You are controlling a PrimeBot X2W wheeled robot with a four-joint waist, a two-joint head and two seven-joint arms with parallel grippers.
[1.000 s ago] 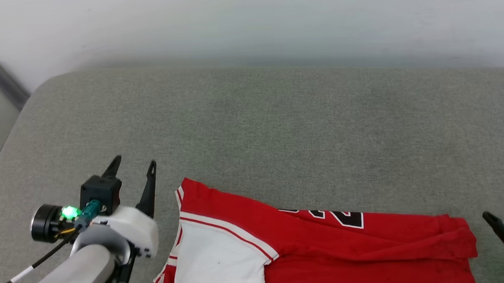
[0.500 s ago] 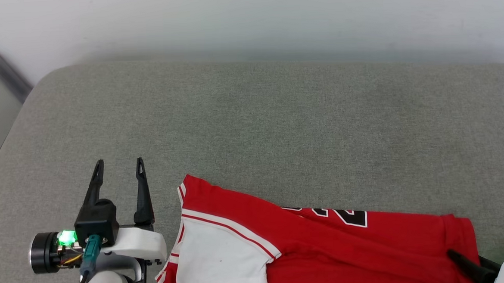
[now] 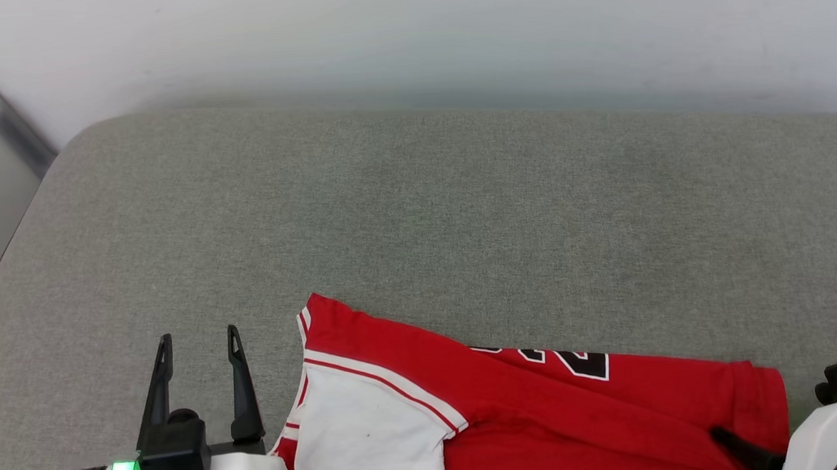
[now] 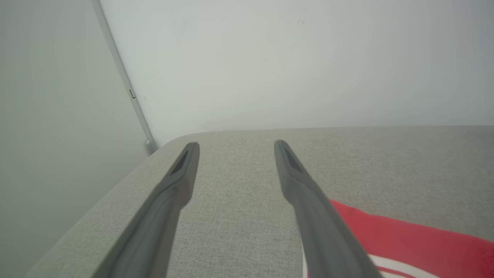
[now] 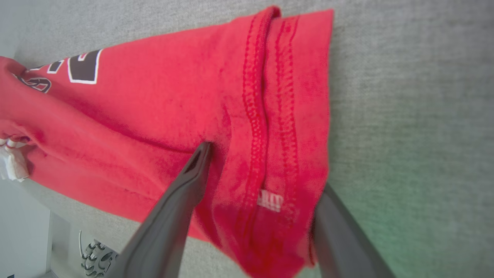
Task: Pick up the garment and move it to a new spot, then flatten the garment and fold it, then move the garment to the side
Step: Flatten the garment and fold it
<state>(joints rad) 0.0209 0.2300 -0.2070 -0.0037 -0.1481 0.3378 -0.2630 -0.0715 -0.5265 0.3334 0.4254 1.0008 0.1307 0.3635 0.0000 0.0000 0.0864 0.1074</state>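
The right end effector (image 5: pixel 264 168) has slid in from the right; its fingers (image 5: pixel 181 193) gape wide astride the right end of the garment (image 3: pixel 542 400), which lies along the near edge of the grey cushion (image 3: pixel 417 206). The left end effector (image 3: pixel 198 337) hangs wide, empty. Pinching one layer could spill the fold.

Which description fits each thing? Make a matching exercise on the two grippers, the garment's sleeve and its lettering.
1 left gripper
2 right gripper
3 sleeve
4 lettering

a black, white-outlined
b open, fingers astride the hem of the garment
c white
d open, over bare grey cushion

Pairs: 1-d, 2-b, 3-c, 4-a
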